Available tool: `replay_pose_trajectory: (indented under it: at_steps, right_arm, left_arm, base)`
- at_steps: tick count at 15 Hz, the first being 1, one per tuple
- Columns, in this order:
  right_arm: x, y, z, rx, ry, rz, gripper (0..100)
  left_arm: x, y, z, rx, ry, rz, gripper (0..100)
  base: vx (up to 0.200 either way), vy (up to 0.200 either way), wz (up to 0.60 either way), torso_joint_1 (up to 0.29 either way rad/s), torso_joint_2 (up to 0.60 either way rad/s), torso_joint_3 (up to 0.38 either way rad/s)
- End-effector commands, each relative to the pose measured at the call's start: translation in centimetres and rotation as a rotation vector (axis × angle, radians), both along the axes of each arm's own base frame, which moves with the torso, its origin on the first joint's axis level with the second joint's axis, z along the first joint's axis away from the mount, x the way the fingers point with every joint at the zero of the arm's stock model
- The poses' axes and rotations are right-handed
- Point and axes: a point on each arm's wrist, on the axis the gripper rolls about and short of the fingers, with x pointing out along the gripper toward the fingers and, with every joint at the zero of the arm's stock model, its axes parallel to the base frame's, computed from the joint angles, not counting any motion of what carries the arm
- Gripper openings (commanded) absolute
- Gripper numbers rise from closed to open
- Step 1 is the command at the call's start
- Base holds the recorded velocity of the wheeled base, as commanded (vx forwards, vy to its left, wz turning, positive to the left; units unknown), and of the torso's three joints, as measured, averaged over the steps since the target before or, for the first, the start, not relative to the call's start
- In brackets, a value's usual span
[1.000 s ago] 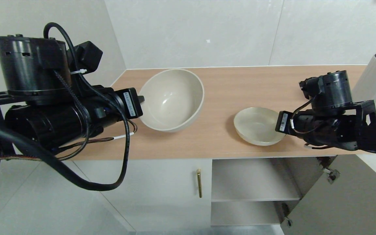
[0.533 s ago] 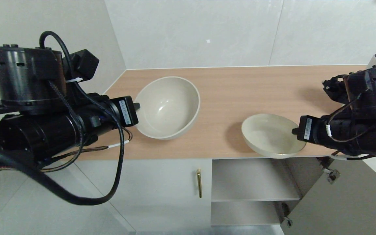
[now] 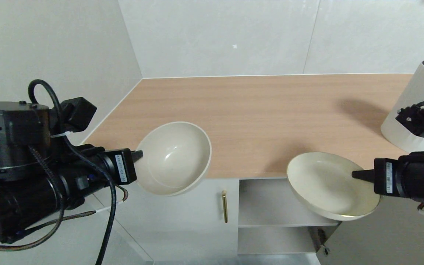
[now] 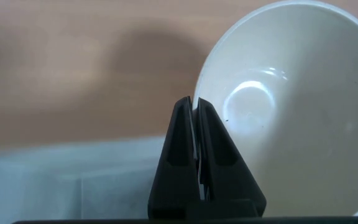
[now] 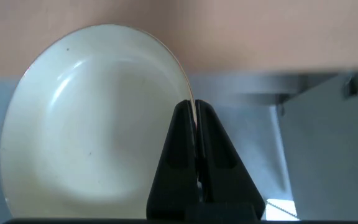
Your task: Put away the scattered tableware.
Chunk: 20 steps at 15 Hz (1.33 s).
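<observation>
A deep cream bowl (image 3: 173,158) hangs in the air over the counter's front edge at the left, held by its rim in my left gripper (image 3: 138,155), which is shut on it. The left wrist view has the same bowl (image 4: 291,106) with the gripper (image 4: 196,106) pinching its rim. A shallow cream plate (image 3: 329,186) is held off the counter at the right, in front of the open cabinet, by my right gripper (image 3: 357,175), shut on its rim. In the right wrist view the plate (image 5: 98,124) is clamped at its edge by the gripper (image 5: 194,109).
The wooden counter (image 3: 256,106) runs along a tiled wall. A tall white cylindrical container (image 3: 416,106) stands at its right end. Below, a cabinet with an open right door shows a shelf (image 3: 282,217); the left door has a brass handle (image 3: 224,206).
Both arms have lifted their dishes off the counter and pulled them back toward me, past the front edge. The bowl and plate now hang in front of the cabinet.
</observation>
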Motion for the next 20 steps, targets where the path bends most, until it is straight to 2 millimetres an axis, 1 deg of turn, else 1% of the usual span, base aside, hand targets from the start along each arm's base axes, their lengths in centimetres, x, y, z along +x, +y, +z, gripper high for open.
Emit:
replay_pose_trajectory:
  at_steps: [1,3,4,6,10,12,15,17,20]
  right_arm:
    - [-2.1,-1.1,-0.6,-0.005,-0.008,0.039,0]
    - [-2.1,-1.1,-1.3,-0.033,0.009,0.045,0]
    - [-2.0,-1.1,-1.4,-0.036,0.015,0.043,0]
    - [-1.4,-1.0,-2.3,-0.047,0.03,0.033,0]
    - [-1.2,-0.9,-2.7,-0.046,0.0,0.037,0]
    - [-1.2,-0.9,-2.8,-0.054,0.002,0.039,0]
    - [-1.1,-0.8,-3.0,-0.058,0.011,0.04,0]
    - [-1.1,-0.8,-3.0,-0.059,0.011,0.039,0]
    - [-1.1,-0.8,-3.1,-0.06,0.015,0.04,0]
  left_arm:
    - [-0.9,0.5,0.1,-0.004,-0.01,0.001,0]
    - [-0.7,0.2,-0.1,0.002,-0.002,-0.011,0]
    - [-0.7,0.0,-0.2,0.005,0.002,-0.018,0]
    - [-0.8,-0.4,-0.3,0.022,0.004,-0.045,0]
    - [-1.1,-1.1,-0.5,0.038,0.007,-0.082,0]
    - [-1.0,-1.3,-0.7,0.045,0.018,-0.088,0]
    - [-1.5,-1.5,-1.2,0.063,0.039,-0.112,0]
    - [-1.6,-1.5,-1.6,0.101,0.042,-0.141,0]
    - [-1.7,-1.5,-1.8,0.111,0.047,-0.155,0]
  base:
    - [-0.2,0.0,0.0,0.007,0.0,0.002]
    - [-0.2,0.0,0.0,-0.01,0.0,0.0]
    - [0.0,0.0,0.0,0.0,0.0,0.0]
    - [0.0,0.0,0.0,0.0,0.0,0.0]
    - [0.0,0.0,0.0,0.0,0.0,0.0]
    - [0.0,0.0,0.0,0.0,0.0,0.0]
    - [0.0,0.0,0.0,0.0,0.0,0.0]
    - [0.0,0.0,0.0,-0.127,0.29,0.159]
    - [0.0,0.0,0.0,-0.199,0.44,0.24]
